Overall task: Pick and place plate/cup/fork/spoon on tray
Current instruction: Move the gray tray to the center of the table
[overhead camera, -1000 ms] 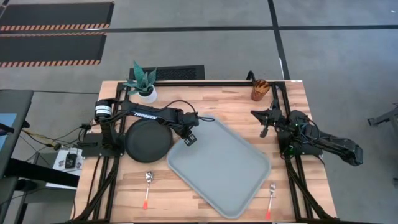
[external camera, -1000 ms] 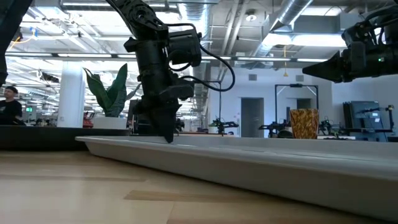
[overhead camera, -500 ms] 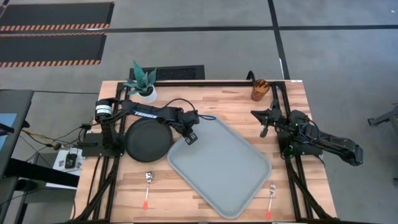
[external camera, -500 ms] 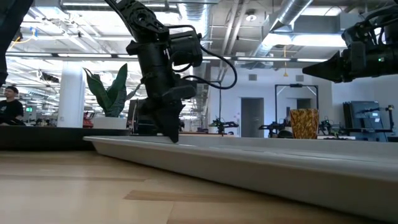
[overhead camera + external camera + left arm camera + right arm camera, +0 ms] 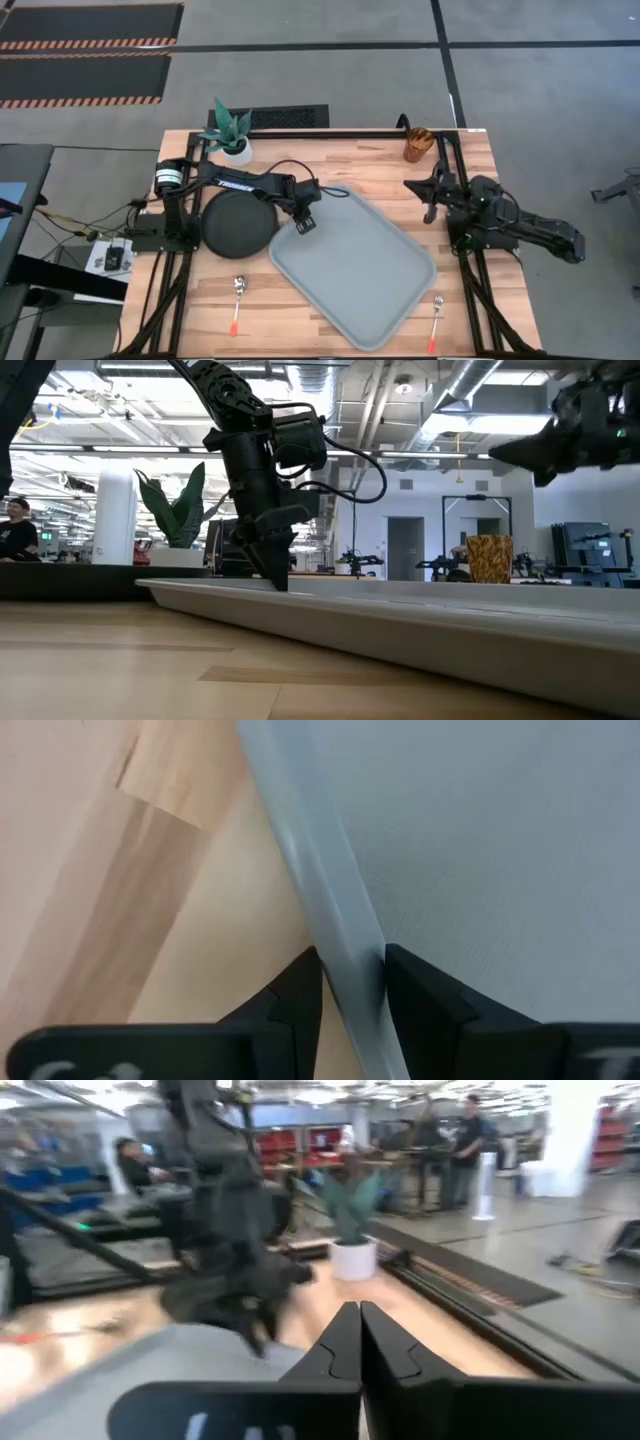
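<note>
Left fingers [image 5: 300, 1000] straddle the raised rim of the pale grey-blue tray [image 5: 480, 850], one on the outer side over the wood, the other [image 5: 425, 1000] on the tray floor, pinching the rim between them. In the high view the left gripper [image 5: 304, 222] sits at the tray [image 5: 350, 265] corner nearest the plate [image 5: 237, 222], which lies flat on the counter [image 5: 330, 160] just beside the fingers, under the left arm's forearm. The low view shows the left gripper [image 5: 272, 565] pointing straight down onto the tray [image 5: 420, 622] edge.

The spoon [image 5: 238, 300] lies on bare wood beyond the plate, near the counter's front edge; the fork [image 5: 436, 318] lies past the tray's far corner, also near the front edge. The cup [image 5: 416, 145] stands at the back corner, well apart from the left fingers.

The right gripper [image 5: 430, 198] hovers above the counter between cup and tray; its fingers [image 5: 345, 1345] are pressed together, holding nothing, and aim toward the left arm.

A white pot with a green plant [image 5: 232, 135] stands at the back of the counter behind the plate. Beyond the counter: grey floor, striped mats, and an open hall with a person [image 5: 15, 530] seated in the distance.
</note>
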Robot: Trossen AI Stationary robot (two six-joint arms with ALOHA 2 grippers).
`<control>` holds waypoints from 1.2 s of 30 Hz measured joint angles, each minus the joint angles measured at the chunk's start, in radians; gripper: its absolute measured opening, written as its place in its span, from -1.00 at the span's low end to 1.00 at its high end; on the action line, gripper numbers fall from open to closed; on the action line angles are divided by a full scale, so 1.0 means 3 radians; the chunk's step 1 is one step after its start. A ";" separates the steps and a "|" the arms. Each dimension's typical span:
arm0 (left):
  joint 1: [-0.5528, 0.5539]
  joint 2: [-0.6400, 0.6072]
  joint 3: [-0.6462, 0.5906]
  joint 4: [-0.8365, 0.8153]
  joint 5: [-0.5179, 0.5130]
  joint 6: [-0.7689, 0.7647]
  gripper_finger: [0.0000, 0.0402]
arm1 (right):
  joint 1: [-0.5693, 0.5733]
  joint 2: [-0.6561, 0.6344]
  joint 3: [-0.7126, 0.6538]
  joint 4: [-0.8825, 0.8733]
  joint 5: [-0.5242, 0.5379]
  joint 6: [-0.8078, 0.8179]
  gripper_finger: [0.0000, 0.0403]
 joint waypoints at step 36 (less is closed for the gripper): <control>0.0044 -0.0135 0.0008 0.0109 0.0026 0.0241 -0.51 | 0.4354 0.4130 0.1964 -0.1140 0.0897 0.3632 -0.96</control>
